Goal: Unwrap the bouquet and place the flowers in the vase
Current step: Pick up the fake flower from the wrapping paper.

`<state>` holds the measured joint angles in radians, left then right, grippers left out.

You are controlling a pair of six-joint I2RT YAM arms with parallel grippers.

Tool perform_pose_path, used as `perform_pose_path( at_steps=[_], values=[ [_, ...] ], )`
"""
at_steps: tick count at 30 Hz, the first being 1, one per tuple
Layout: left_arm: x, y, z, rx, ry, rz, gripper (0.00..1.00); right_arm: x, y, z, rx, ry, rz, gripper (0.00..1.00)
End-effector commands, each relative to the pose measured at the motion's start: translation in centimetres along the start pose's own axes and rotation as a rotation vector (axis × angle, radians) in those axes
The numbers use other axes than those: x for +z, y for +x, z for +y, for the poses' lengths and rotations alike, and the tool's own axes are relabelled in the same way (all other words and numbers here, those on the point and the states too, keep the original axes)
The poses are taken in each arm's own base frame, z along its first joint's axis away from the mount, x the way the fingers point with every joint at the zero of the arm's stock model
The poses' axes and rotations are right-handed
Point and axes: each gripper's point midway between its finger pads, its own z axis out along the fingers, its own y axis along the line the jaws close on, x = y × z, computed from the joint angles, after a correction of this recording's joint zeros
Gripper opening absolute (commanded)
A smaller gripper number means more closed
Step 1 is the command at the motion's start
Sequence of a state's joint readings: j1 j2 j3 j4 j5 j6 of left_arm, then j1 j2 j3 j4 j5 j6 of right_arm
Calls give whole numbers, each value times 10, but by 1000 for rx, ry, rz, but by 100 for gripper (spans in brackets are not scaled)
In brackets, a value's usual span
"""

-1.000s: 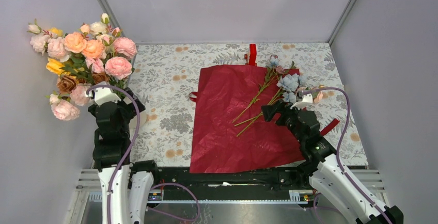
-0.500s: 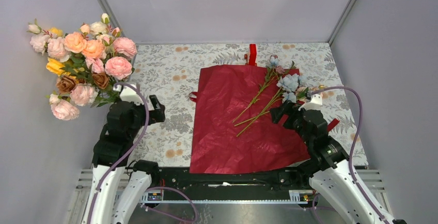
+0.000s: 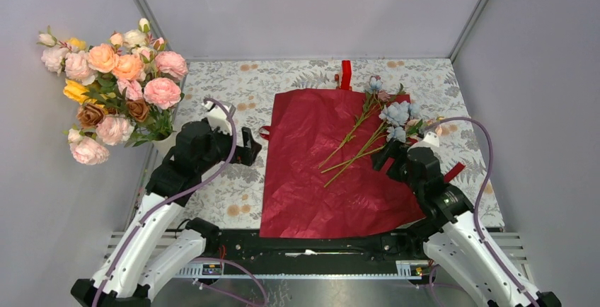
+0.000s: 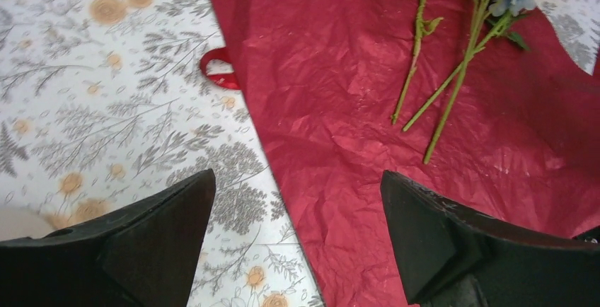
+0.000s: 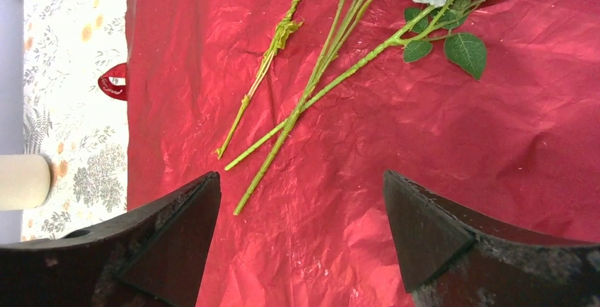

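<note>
Flowers (image 3: pixel 396 114) lie unwrapped at the far right corner of the wrapping paper (image 3: pixel 311 180), and we see the left end effector (image 3: pixel 249 148) newly swung to its left edge, joining the right end effector (image 3: pixel 386 155), both wide open and empty, ready for picking.

crinkly wrapping paper (image 4: pixel 339 144), matt black fingers (image 4: pixel 141 250)

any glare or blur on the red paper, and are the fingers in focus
Top view: even light, dark red crinkly wrapping paper sharp, no strong glare. Left wrist view: tiny glints on its creases; black fingers near the lens dark, featureless. Right wrist view: pale sheen low on the paper, thin green flower stems crisp.
</note>
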<state>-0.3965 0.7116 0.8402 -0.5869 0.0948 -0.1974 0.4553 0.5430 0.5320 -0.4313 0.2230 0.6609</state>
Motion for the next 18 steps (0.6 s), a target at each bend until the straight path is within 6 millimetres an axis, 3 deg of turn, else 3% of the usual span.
perform_pose_path(
  at_steps=[1,10,18],
  values=[
    [3,-43,-31,81,160,-143,96,11,-15,19,48,-37,-27,88],
    [6,-29,-20,60,109,-157,97,63,-8,29,52,16,29,73],
    [-1,-28,-22,49,123,-177,97,103,-11,23,40,100,20,70]
  ],
)
